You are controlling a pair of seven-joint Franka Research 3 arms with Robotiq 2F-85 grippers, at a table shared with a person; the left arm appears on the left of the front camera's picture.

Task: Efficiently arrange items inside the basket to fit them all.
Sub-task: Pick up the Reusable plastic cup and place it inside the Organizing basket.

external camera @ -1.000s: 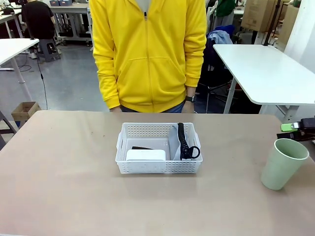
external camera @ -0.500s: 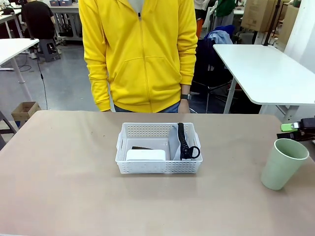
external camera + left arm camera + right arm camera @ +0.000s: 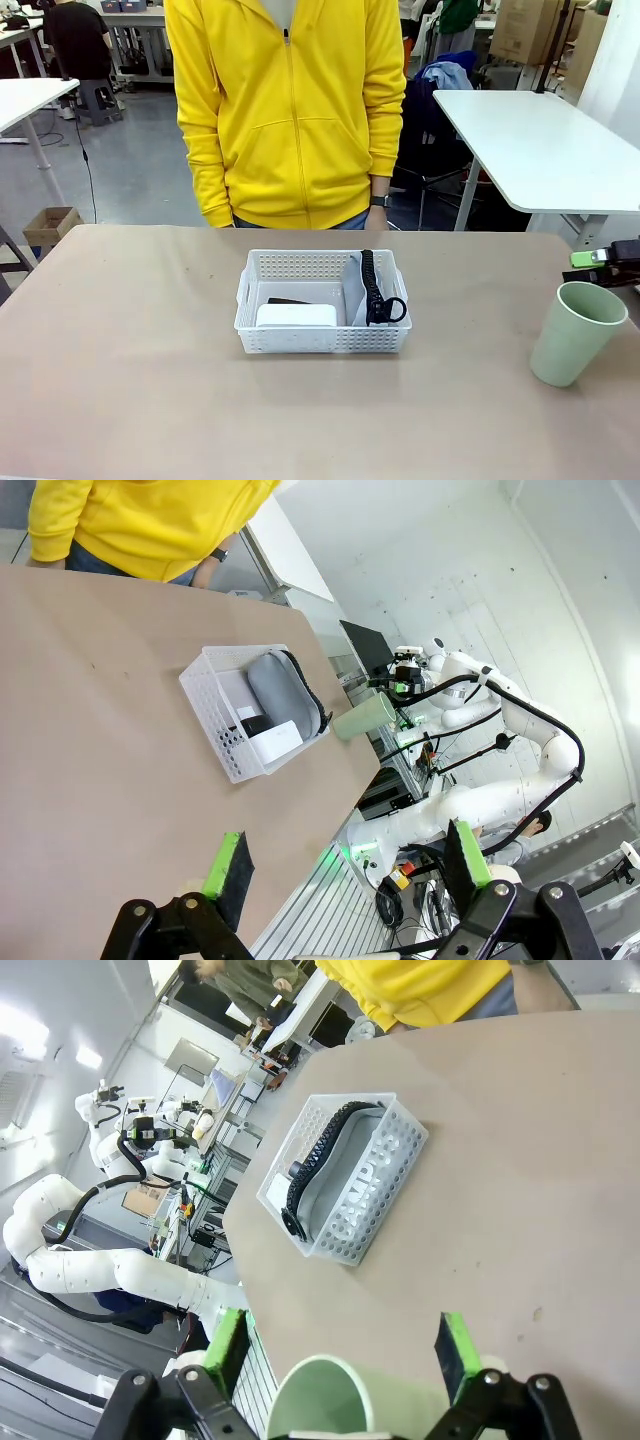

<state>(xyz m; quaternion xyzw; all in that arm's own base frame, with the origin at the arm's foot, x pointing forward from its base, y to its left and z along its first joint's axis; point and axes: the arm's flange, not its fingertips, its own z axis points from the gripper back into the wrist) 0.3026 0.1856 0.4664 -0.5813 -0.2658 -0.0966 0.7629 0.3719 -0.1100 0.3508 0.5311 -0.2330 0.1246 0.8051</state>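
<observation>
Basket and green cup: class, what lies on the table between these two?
In the front view, the stretch of table between the basket and the cup is bare.

Colour key. Basket point(image 3: 322, 300) — white, sides perforated in a dotted lattice. Box point(image 3: 296, 315) white; pouch point(image 3: 335, 1195) grey, its strap point(image 3: 372, 285) black. Cup point(image 3: 575, 333), at 3 o'clock of the basket, pale green. Table point(image 3: 130, 380) plain tan; person's hoodie point(image 3: 290, 110) yellow — unpatterned. Left gripper point(image 3: 346, 865) and right gripper point(image 3: 345, 1348): black with green pads point(image 3: 222, 865).
</observation>
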